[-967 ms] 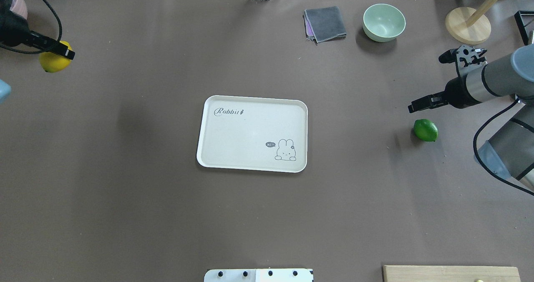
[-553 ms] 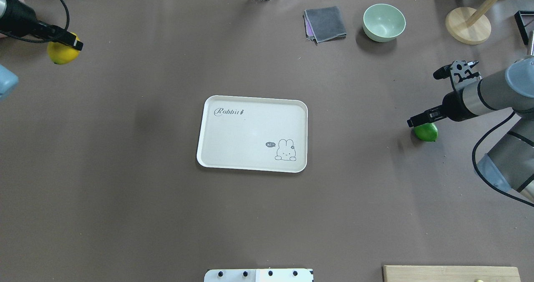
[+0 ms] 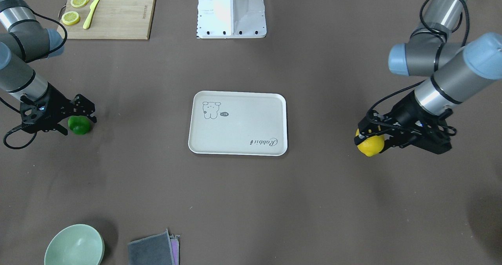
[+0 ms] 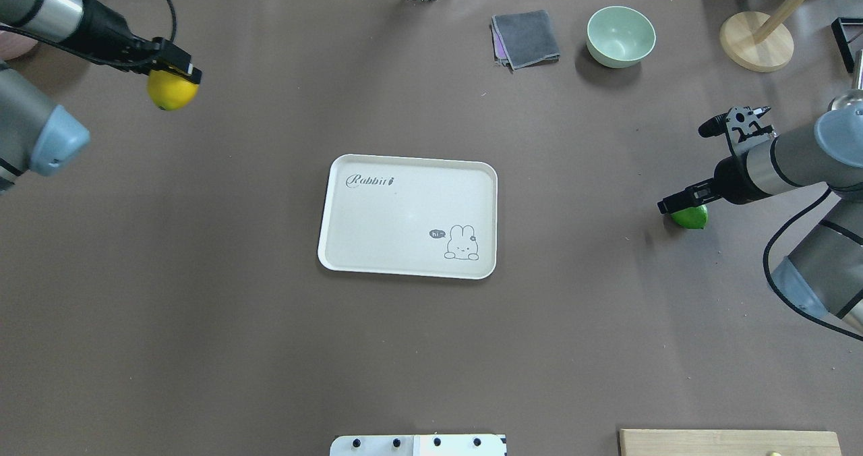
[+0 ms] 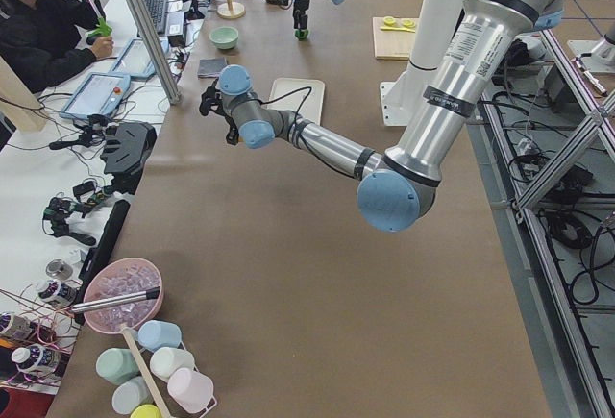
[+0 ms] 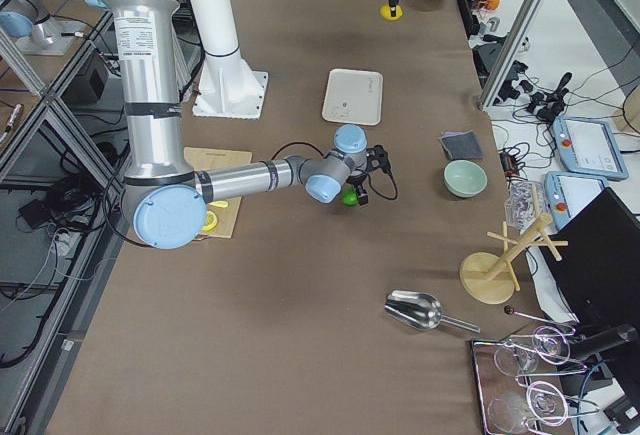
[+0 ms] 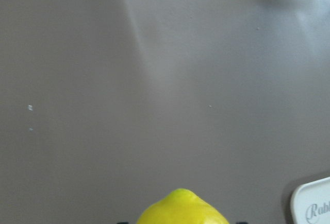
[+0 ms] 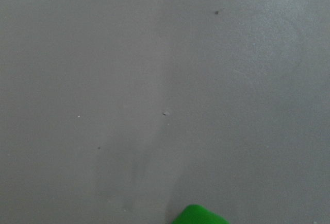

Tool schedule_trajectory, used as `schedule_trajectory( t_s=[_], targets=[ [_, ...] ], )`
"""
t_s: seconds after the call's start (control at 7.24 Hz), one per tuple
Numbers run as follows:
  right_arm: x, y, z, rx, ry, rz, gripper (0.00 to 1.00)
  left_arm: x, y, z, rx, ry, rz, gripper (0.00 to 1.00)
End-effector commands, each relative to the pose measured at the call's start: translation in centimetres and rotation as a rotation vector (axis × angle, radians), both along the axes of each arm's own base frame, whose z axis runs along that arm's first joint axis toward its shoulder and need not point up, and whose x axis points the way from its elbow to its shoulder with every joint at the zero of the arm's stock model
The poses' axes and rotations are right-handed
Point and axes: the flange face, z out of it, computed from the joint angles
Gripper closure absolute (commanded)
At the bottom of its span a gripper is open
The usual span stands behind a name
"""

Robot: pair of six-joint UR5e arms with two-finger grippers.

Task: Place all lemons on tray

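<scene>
The cream tray [image 4: 404, 206] lies empty in the middle of the table, also in the front-facing view [image 3: 239, 127]. My left gripper [image 4: 176, 71] is shut on the yellow lemon [image 4: 172, 92] and holds it above the table, left of the tray and further back; the lemon also shows in the front-facing view [image 3: 370, 146] and the left wrist view [image 7: 183, 211]. My right gripper [image 4: 677, 208] is low over the green lemon [image 4: 691, 218], which rests on the table right of the tray. Its fingers straddle the lemon [image 3: 80, 127] and look open.
A green bowl [image 4: 620, 36], a grey cloth [image 4: 526, 38] and a wooden stand [image 4: 755, 41] sit at the far edge. A cutting board [image 3: 117, 16] with lemon slices and a knife lies near the robot base [image 3: 231, 10].
My left gripper has carried the yellow lemon to the right, toward the tray. My right gripper has come down over the green lemon.
</scene>
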Motion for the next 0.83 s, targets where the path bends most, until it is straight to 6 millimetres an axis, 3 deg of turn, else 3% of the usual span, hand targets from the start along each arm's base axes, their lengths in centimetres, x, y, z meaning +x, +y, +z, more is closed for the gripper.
schedule_trajectory(
  t_s=[0.0,0.14,0.28,0.55,0.69],
  targets=[
    [-0.4,0.1,0.3,0.010,0.018,0.010,0.07,7.6,2.6,-3.8,-0.012,0.019,-0.043,1.00],
    [-0.5,0.1,0.4,0.009,0.022,0.012,0.40,8.0,2.8,-3.8,-0.011,0.019,-0.043,1.00],
    [-0.4,0.0,0.5,0.013,0.027,0.017,0.94,8.6,3.1,-4.2,-0.042,0.031,-0.049,1.00],
    [-0.8,-0.3,-1.1,0.038,0.010,0.019,1.00,11.8,4.4,-6.6,-0.095,0.059,-0.093,1.00],
    [-1.1,-0.5,-3.6,0.055,-0.027,0.013,1.00,12.4,4.8,-6.6,-0.092,0.055,-0.094,1.00]
  ],
)
